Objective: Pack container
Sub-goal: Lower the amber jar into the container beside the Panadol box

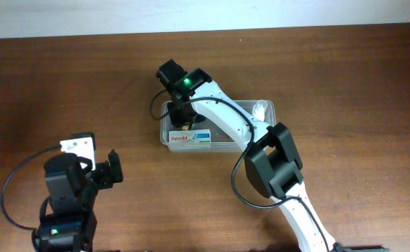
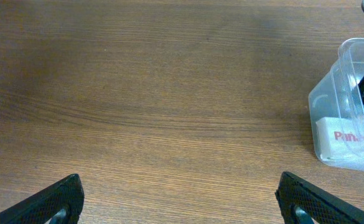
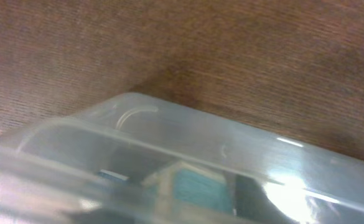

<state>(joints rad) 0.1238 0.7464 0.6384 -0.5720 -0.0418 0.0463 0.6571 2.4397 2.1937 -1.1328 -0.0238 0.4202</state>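
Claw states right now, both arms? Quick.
Left claw: open, empty.
Right claw: at the left end of the container; partly open; opening or closing cannot be told.

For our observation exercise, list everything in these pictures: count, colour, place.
table: one, brown wood, under everything
container: one, clear, mid-table
box: one, white with red lettering, inside container, near wall
bottle: one, whitish, inside container, far right corner
left arm: one, black, near left
right arm: one, white and black, reaching to container
left pincer: one, black, open over bare table
right pincer: one, black, in container's left end; partly open, opening or shutting unclear
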